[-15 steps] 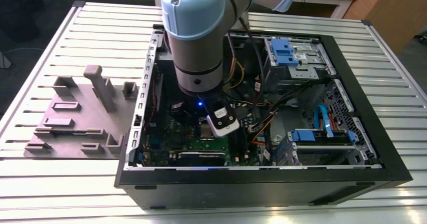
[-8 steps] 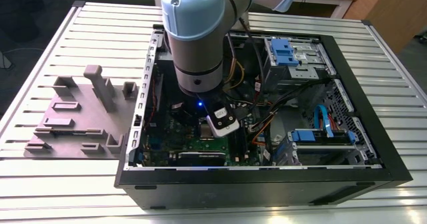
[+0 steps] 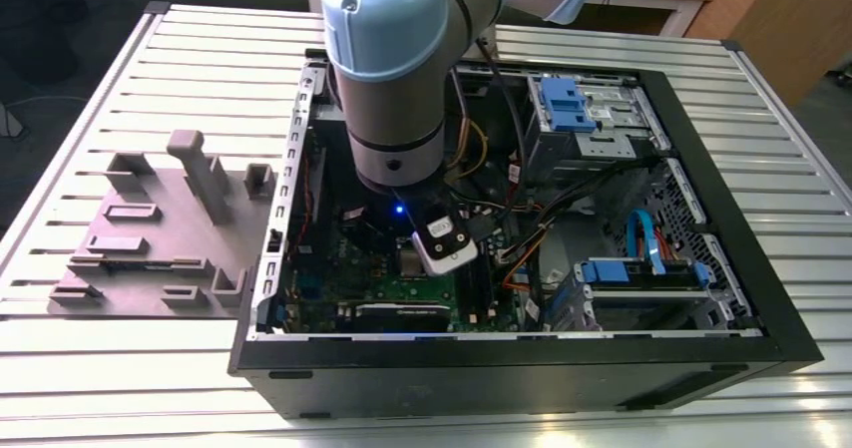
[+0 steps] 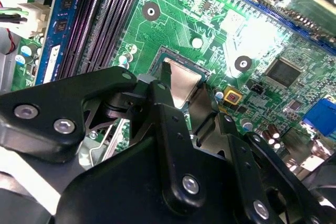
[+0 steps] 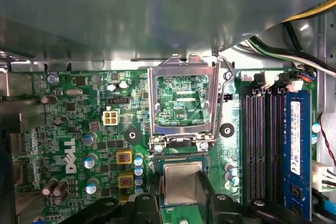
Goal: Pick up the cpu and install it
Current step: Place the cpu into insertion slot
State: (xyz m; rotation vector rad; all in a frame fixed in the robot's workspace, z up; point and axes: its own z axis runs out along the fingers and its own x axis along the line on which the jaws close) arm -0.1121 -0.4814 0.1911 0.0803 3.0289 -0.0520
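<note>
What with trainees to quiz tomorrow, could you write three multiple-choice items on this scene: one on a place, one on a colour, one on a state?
1. Where is the cpu?
A. Lying on the table outside the case
B. Between the fingers of the gripper, at the socket on the motherboard
C. In a drive bay

2. What colour is the motherboard?
A. Red
B. Green
C. Black

3. How does the socket's metal frame stand?
A. Swung open
B. Clamped shut over the cpu
C. Taken off and laid on the table

Answers: 1 B, both wrist views show the fingers flanking the chip at the socket. 2 B, the board is green in both wrist views. 3 A, the first wrist view shows the frame raised clear of the socket.
</note>
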